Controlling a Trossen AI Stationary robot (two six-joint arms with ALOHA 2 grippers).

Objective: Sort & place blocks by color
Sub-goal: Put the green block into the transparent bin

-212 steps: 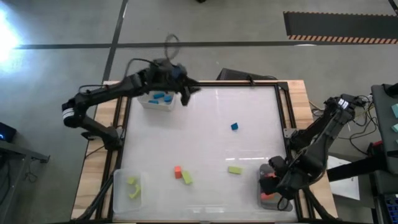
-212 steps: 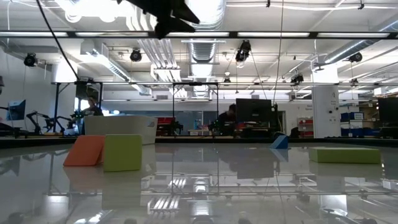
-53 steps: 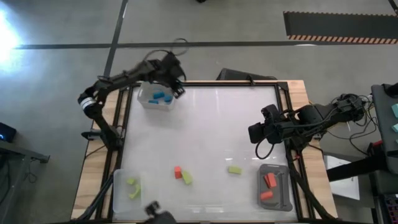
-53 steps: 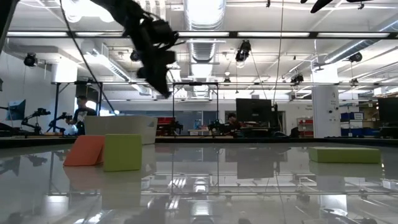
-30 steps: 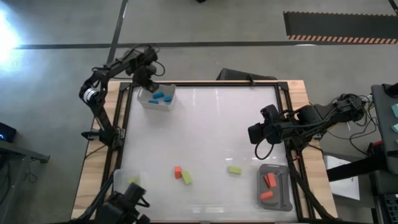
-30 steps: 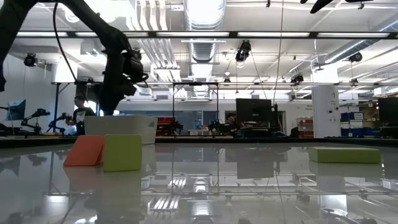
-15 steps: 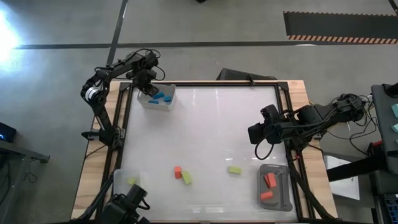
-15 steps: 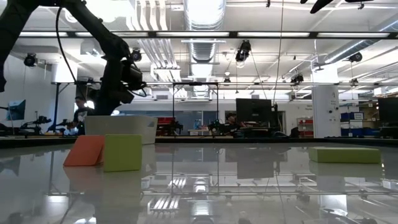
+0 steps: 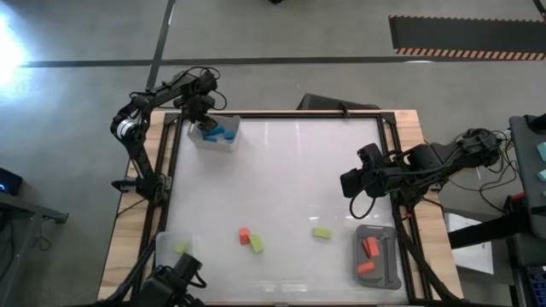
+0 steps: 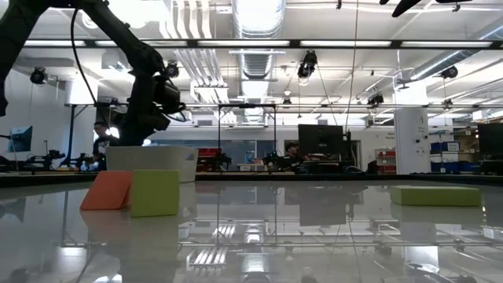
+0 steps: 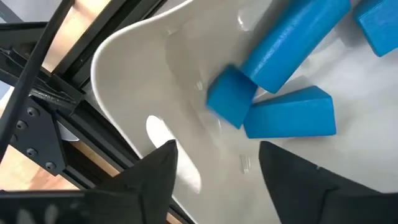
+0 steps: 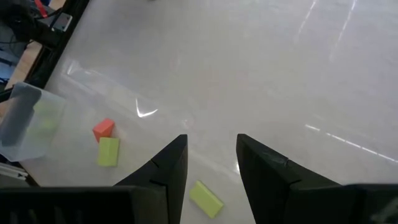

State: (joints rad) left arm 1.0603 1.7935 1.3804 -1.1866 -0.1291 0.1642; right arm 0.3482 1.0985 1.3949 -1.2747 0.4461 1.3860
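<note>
My left gripper (image 9: 205, 119) (image 11: 217, 155) hangs open, pointing down over the left end of a clear tray (image 9: 229, 143) at the table's far left. Nothing is between its fingers. Several blue blocks (image 11: 289, 81) lie on the tray floor below it, a small cube (image 11: 230, 104) nearest the tray wall. An orange-red block (image 9: 244, 234) and a yellow-green block (image 9: 256, 244) lie side by side near the front edge, with another yellow-green block (image 9: 322, 232) to their right. My right gripper (image 9: 348, 182) (image 12: 211, 146) waits open above the table's right side.
A grey tray (image 9: 388, 271) at the near right holds orange-red blocks (image 9: 368, 249). A clear tray (image 9: 162, 251) at the near left holds a yellow-green block (image 9: 181, 248); something dark (image 9: 177, 277) covers its near part. The white table middle (image 9: 290, 179) is bare.
My left gripper has moved sideways and sunk far down toward the clear tray with the blue blocks and is still moving slowly. My right arm has risen and moved away from the grey tray.
</note>
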